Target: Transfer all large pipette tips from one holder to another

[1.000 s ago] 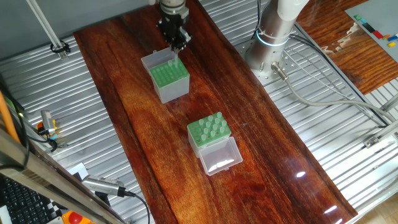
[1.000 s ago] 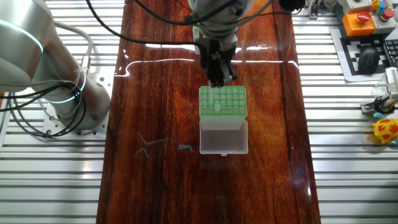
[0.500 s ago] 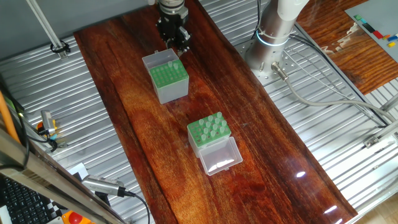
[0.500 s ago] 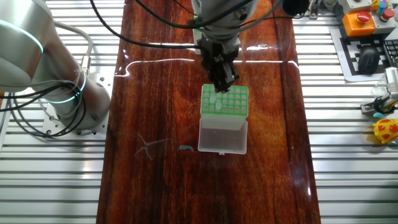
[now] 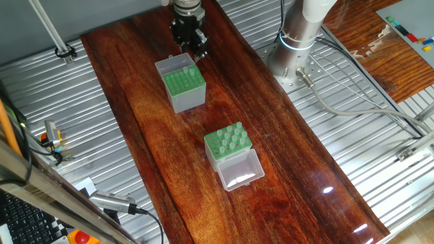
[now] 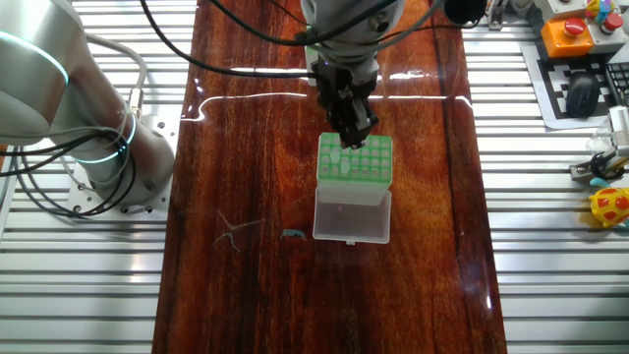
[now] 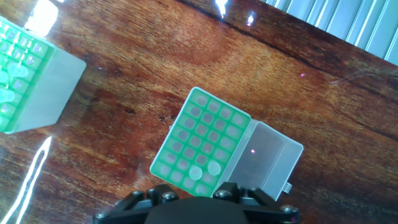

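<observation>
Hand view looks straight down at the dark wooden bench [image 7: 186, 68], so starting big: that bench runs long between ribbed metal panels [image 5: 352, 149] in both fixed views, with the robot's base [image 5: 298, 41] standing off to one side. Next down, the grey-sided holder [image 5: 184, 85] sits near the far end with its whitish lid [image 6: 352, 216] flipped open and lying flat. The clear-sided holder [image 5: 228, 144] is well apart from it further along the bench, lid open too, still packed with large pipette tips [image 5: 230, 139]. Two tips [image 7: 205, 170] already stand side by side in the grey holder's green grid, near the edge. The claw [image 6: 350, 133] hangs just above that grid, clear of it. Honestly can't tell how wide its fingers are apart, and I can't make out anything held between them.
</observation>
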`<action>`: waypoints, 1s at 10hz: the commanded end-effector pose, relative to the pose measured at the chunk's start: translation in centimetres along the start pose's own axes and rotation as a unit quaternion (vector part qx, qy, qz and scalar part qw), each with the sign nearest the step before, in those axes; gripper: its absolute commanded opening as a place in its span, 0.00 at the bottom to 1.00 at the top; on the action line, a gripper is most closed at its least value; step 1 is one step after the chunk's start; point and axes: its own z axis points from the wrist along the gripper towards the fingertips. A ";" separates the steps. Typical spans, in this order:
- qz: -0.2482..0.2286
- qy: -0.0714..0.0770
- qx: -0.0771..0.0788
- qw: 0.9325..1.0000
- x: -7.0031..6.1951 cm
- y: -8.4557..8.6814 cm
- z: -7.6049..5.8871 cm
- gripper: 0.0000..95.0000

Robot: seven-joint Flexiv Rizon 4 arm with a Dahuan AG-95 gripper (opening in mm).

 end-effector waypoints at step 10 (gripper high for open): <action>0.086 0.007 -0.019 0.996 0.1 0.0 0.0 0.20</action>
